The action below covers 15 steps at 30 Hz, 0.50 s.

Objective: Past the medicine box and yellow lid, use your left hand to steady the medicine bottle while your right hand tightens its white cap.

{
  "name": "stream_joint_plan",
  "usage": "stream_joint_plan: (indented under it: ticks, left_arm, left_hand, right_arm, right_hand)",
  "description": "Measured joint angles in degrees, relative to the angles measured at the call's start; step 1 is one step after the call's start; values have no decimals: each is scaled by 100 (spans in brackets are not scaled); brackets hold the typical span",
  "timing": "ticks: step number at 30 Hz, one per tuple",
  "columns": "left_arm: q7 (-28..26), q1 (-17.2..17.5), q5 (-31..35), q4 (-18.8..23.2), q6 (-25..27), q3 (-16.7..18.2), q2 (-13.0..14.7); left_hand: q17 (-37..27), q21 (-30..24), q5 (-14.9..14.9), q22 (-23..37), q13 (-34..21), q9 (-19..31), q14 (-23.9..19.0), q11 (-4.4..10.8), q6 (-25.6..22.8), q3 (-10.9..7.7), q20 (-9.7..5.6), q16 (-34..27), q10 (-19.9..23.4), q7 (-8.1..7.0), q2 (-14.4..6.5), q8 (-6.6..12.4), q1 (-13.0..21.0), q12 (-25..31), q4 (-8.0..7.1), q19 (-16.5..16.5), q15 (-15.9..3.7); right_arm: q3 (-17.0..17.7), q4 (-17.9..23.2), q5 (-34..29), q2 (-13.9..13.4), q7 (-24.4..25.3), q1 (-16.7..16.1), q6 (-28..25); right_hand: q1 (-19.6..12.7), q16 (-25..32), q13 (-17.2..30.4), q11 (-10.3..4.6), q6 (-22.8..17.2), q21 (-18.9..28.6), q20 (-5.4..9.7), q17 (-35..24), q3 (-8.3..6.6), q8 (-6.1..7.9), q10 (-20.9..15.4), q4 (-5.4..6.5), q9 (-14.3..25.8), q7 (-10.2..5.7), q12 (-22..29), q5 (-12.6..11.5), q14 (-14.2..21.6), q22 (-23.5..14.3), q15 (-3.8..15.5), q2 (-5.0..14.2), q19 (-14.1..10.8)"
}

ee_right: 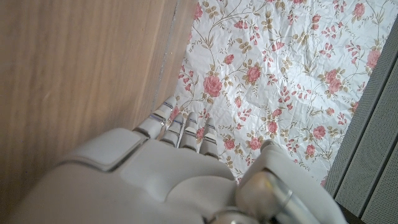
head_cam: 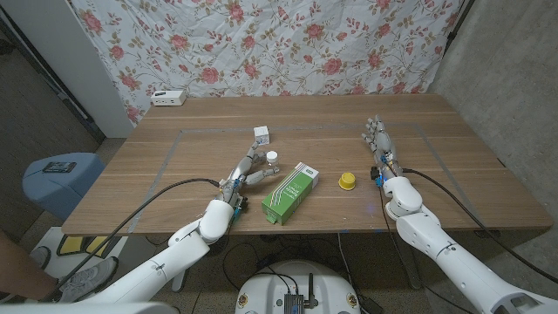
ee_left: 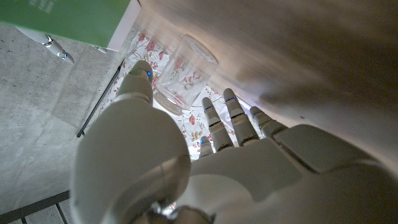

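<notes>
Left hand (head_cam: 247,172) at the bottle (head_cam: 273,160), fingers (ee_left: 239,121) spread beside it.
Right hand (head_cam: 381,144) waits well apart, fingers (head_cam: 375,131) straight, close together, gripping nothing; box (head_cam: 290,193) sits near left fingers.

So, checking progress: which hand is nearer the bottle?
Left. The left hand reaches right beside the bottle; the right hand waits far across the table.

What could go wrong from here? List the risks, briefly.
1. The left hand has its fingers spread close around the small medicine bottle without a clear grip; a nudge could tip the light bottle.
2. The green medicine box lies just beside the bottle, and the yellow lid sits between it and the right hand; the right arm's reach across might knock either.
3. The right hand stands far from the white cap, so tightening may start before the bottle is steady.
</notes>
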<state>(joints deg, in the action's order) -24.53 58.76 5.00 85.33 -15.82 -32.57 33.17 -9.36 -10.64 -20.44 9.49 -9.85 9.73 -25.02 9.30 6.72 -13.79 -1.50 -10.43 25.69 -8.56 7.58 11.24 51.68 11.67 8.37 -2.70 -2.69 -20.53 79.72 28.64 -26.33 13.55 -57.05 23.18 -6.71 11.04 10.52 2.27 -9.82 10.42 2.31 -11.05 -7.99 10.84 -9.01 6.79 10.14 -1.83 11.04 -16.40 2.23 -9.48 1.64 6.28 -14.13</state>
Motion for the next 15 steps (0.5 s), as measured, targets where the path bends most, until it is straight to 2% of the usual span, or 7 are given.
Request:
stream_joint_plan:
  ticks: [7, 15]
  left_arm:
    - [-22, -16, 35, -15, 0, -22, -10]
    - [-54, -37, 72, -39, 0, -49, -30]
  left_hand:
    - [0, 0, 0, 0, 0, 0, -172, 12, -127, 47, -65, 0, 233, 65, -53, 0, 53, 21, 0, -78, 3]
    - [0, 0, 0, 0, -1, 0, -327, 62, -285, 71, -59, 0, 427, 120, -91, 0, 151, 21, -23, -197, -8]
  right_arm:
    - [9, -15, -2, 14, 9, -20, 36]
    - [19, -26, -2, 23, 19, -43, 72]
  right_hand:
    - [0, 0, 0, 0, 0, 0, 0, 0, 0, 0, 0, 0, 0, 0, 0, 0, 0, 0, 0, 0, 0]
    - [0, 0, 0, 0, 0, 0, 0, 0, 0, 0, 0, 0, 0, 0, 0, 0, 0, 0, 0, 0, 0]
